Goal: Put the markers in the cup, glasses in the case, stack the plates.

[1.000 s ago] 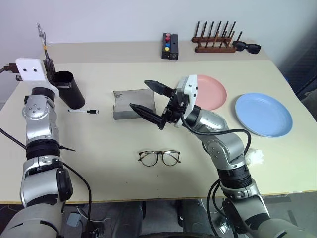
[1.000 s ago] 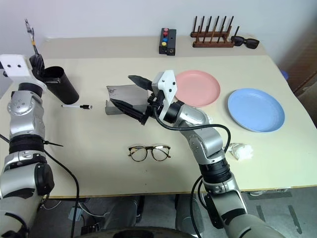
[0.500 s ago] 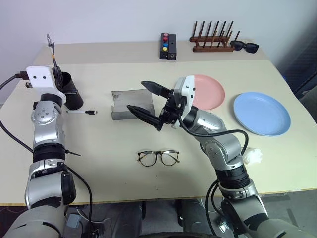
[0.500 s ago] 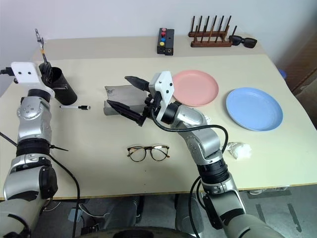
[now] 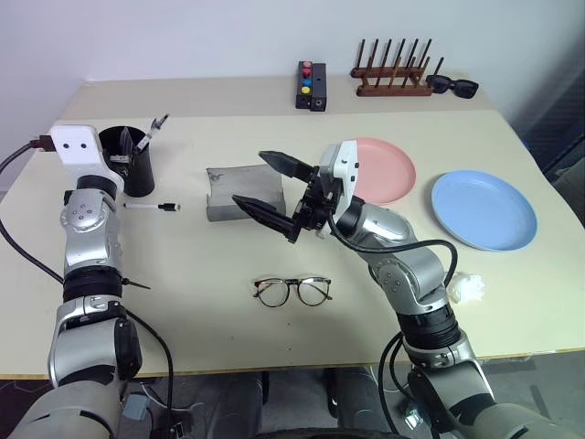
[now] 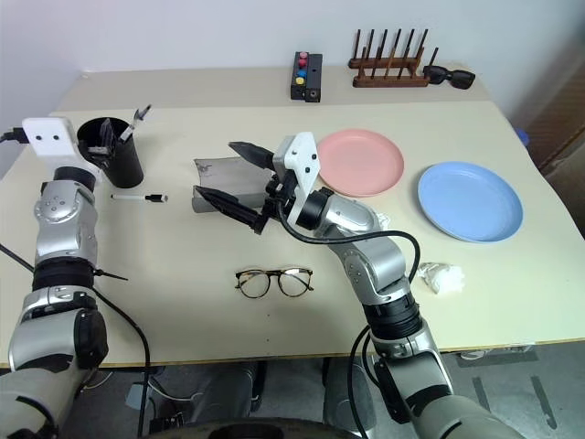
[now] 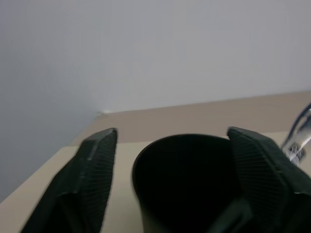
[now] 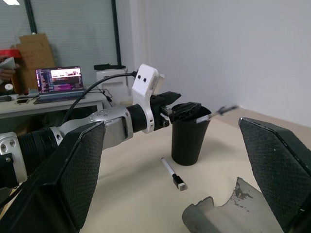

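Left eye view: in the upper left of the frame the left gripper (image 5: 122, 157) sits at the rim of the black cup (image 5: 137, 174), its fingers spread apart and holding nothing, and the dark marker (image 5: 151, 133) leans out of the cup toward the upper right. The white marker (image 5: 153, 207) lies flat on the table (image 5: 183, 311) just below the cup. At frame centre the right gripper (image 5: 265, 185) hangs with its fingers wide apart and empty, in front of the open grey case (image 5: 239, 192). The glasses (image 5: 293, 292) lie lower centre, well apart from the case. The pink plate (image 5: 388, 170) lies right of centre and the blue plate (image 5: 483, 210) further right, the two side by side with a gap between them. Right eye view: the same layout, with a black button box (image 6: 305, 76), a wooden rack (image 6: 390, 66) and black sunglasses (image 6: 450, 77) along the top edge. Left wrist view: both finger pads flank the cup mouth without touching it; a silvery tip at the right edge is probably the dark marker. Right wrist view: the cup stands at centre with the marker sticking out, the white marker lying just before it, and the case edge at the lower right.
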{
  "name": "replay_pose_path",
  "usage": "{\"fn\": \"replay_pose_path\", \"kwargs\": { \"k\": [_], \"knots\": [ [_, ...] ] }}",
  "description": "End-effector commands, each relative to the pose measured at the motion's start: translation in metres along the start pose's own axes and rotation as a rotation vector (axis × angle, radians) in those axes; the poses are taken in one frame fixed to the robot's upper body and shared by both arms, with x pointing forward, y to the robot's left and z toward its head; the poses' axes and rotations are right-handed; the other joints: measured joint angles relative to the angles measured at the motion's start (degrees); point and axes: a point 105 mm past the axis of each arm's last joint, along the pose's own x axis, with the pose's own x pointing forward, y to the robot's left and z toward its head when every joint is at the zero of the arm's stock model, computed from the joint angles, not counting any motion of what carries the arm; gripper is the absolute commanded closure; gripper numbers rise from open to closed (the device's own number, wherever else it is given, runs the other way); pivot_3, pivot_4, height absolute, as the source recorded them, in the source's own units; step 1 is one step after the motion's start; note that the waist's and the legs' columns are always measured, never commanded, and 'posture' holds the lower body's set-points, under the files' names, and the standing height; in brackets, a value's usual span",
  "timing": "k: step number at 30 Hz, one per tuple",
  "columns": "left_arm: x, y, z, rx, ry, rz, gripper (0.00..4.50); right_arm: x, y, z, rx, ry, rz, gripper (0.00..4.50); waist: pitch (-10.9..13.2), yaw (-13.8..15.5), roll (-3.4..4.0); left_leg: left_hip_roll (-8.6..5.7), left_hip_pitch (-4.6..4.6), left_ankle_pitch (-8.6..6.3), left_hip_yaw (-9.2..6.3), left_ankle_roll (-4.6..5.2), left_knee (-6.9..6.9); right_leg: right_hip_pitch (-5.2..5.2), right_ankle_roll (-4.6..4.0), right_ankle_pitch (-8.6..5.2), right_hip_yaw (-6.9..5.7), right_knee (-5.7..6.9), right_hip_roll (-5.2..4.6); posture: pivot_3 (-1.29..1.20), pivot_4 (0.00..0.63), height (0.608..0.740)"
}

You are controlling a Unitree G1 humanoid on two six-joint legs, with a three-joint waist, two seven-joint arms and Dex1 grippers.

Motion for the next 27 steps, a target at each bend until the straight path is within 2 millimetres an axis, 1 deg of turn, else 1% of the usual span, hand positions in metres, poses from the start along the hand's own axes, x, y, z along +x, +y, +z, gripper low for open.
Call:
{"fn": "replay_pose_path", "kwargs": {
  "k": [1, 15, 23, 27],
  "knots": [
    [0.0, 0.003, 0.011, 0.001, -0.04, 0.006, 0.91, 0.003, 0.006, 0.01, -0.013, -0.04, 0.025, 0.0, 0.0, 0.0, 0.0, 0.0, 0.0, 0.0, 0.0, 0.0, 0.0, 0.0, 0.0, 0.0, 0.0, 0.0, 0.0, 0.0, 0.15, 0.739],
    [-0.003, 0.005, 0.006, -0.007, -0.018, 0.016, 0.91, 0.002, 0.007, 0.009, -0.006, -0.037, 0.032, 0.0, 0.0, 0.0, 0.0, 0.0, 0.0, 0.0, -0.01, 0.0, 0.0, 0.0, 0.0, 0.0, 0.0, 0.0, 0.0, 0.0, 0.15, 0.739],
    [-0.002, 0.018, 0.001, -0.016, 0.016, 0.079, 0.91, 0.002, 0.008, 0.008, -0.003, -0.034, 0.031, 0.0, 0.0, 0.0, 0.0, 0.0, 0.0, 0.0, -0.01, 0.0, 0.0, 0.0, 0.0, 0.0, 0.0, 0.0, 0.0, 0.0, 0.15, 0.739],
    [-0.003, 0.021, -0.002, -0.018, 0.032, 0.096, 0.91, 0.001, 0.008, 0.008, -0.002, -0.034, 0.032, 0.0, 0.0, 0.0, 0.0, 0.0, 0.0, 0.0, -0.01, 0.0, 0.0, 0.0, 0.0, 0.0, 0.0, 0.0, 0.0, 0.0, 0.15, 0.739]
  ]
}}
